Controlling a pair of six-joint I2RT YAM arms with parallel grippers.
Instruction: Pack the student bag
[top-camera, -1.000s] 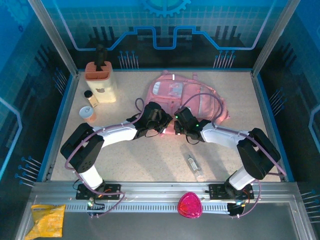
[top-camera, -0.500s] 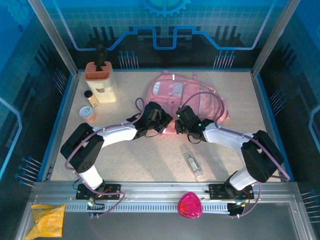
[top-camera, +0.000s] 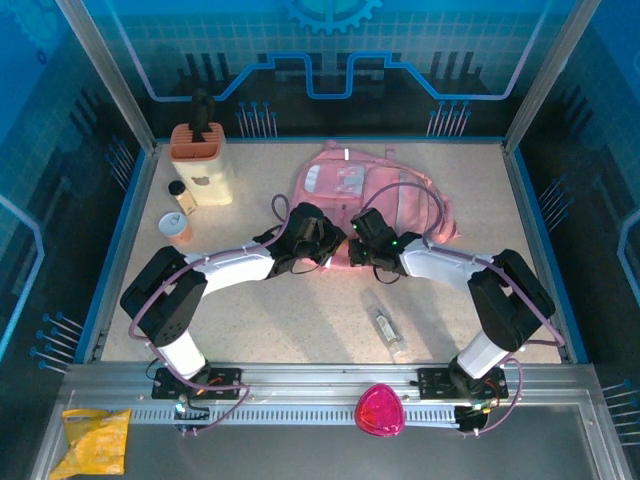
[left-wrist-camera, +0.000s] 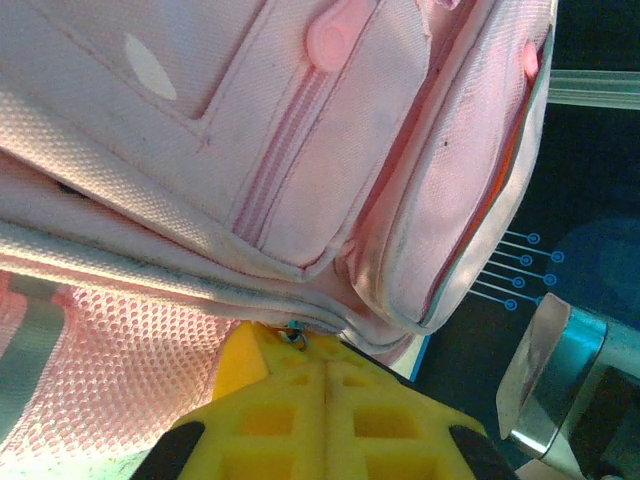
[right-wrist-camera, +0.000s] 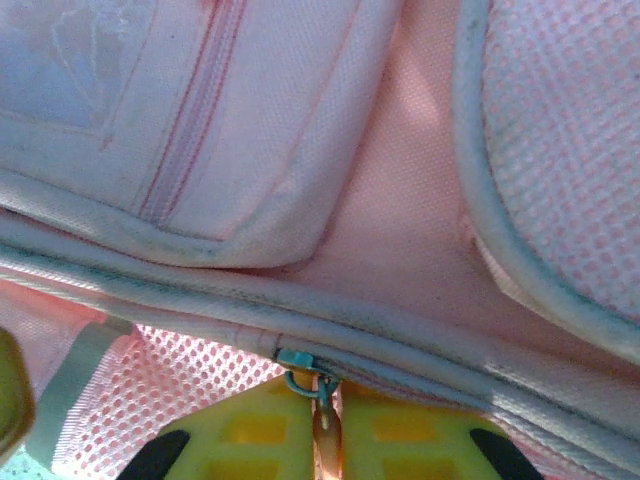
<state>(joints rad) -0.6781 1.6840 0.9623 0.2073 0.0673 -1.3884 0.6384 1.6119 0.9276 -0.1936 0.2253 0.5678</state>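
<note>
The right gripper (right-wrist-camera: 323, 398) had its yellow fingers pressed together on a thin zip pull (right-wrist-camera: 322, 432). The pull's teal slider (right-wrist-camera: 298, 361) sat just at the fingertips, on a pale grey piped seam. The left gripper (left-wrist-camera: 322, 368) was closed too, its tips against the bag's lower edge beside a small metal ring (left-wrist-camera: 292, 338). Whether it pinched anything could not be told. Both grippers met at the near edge of the student bag (top-camera: 405, 205), which lay flat on the far middle of the table (top-camera: 300, 320). The bag was soft pink weave with pink mesh (right-wrist-camera: 180, 380) panels, pale piping, pink zips with rounded tabs (left-wrist-camera: 335, 28) and a glossy clear front pocket (top-camera: 345, 178).
</note>
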